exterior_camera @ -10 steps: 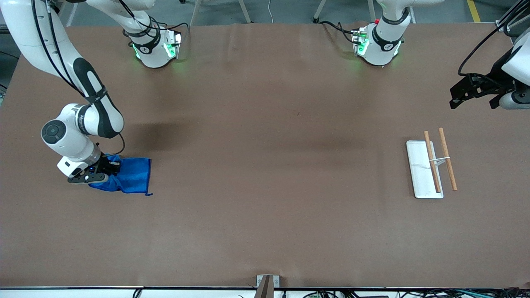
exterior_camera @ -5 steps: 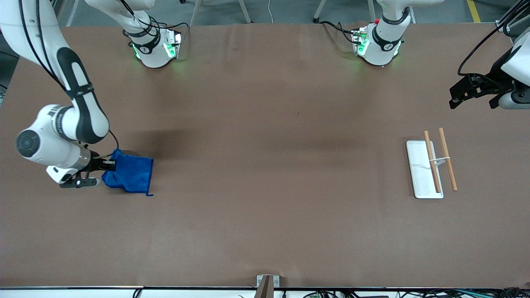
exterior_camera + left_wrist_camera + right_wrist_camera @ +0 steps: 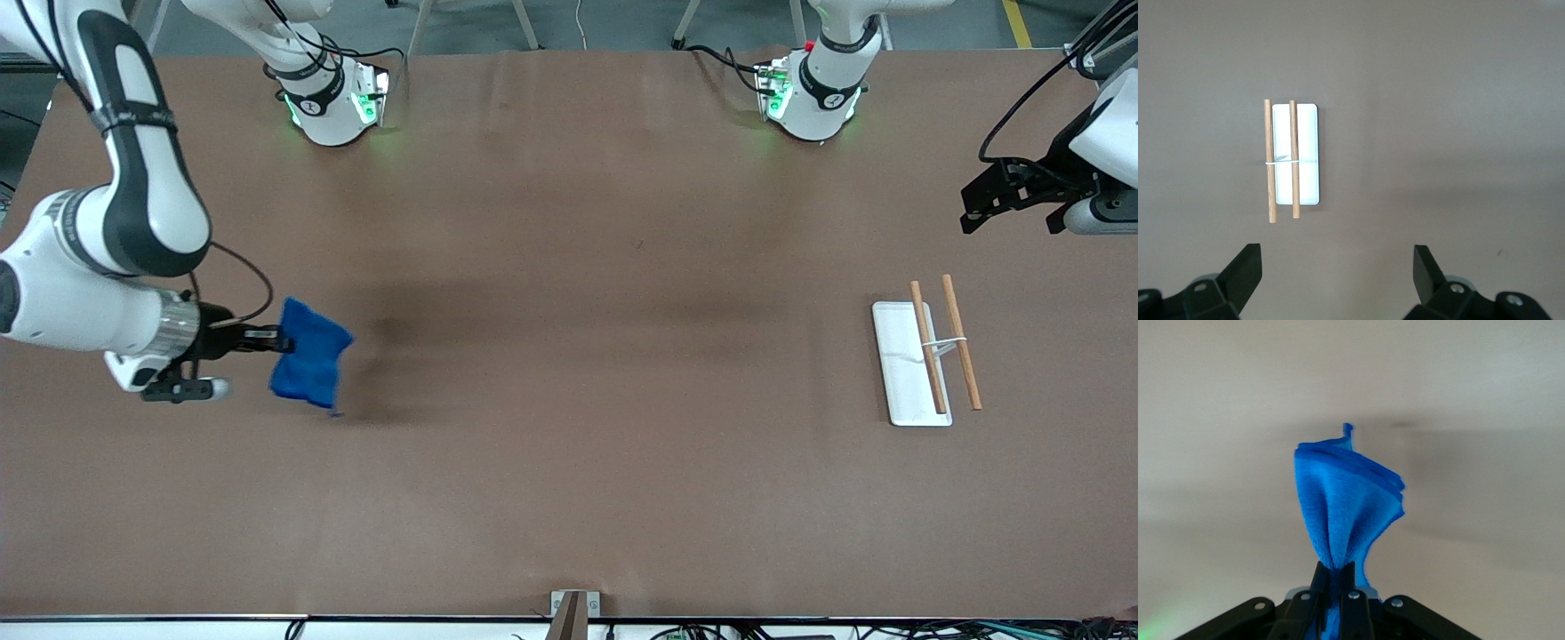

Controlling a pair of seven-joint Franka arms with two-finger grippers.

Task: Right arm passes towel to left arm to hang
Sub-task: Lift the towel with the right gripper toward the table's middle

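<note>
The bright blue towel [image 3: 309,364] hangs bunched in the air above the table at the right arm's end. My right gripper [image 3: 277,340] is shut on one edge of it. In the right wrist view the towel [image 3: 1345,508] spreads out from the closed fingers [image 3: 1337,583], with its small loop at the tip. My left gripper [image 3: 1015,203] is open and empty, up in the air at the left arm's end; in the left wrist view its gripper [image 3: 1337,267] shows wide apart over bare table near the rack.
A white tray [image 3: 900,366] with two wooden rods [image 3: 944,343] lies on the brown table at the left arm's end; it also shows in the left wrist view [image 3: 1306,123]. Both arm bases stand along the table's edge farthest from the front camera.
My right gripper has lifted the towel off the table and carried it toward the table's middle. The towel now hangs free. The left gripper has barely moved.
</note>
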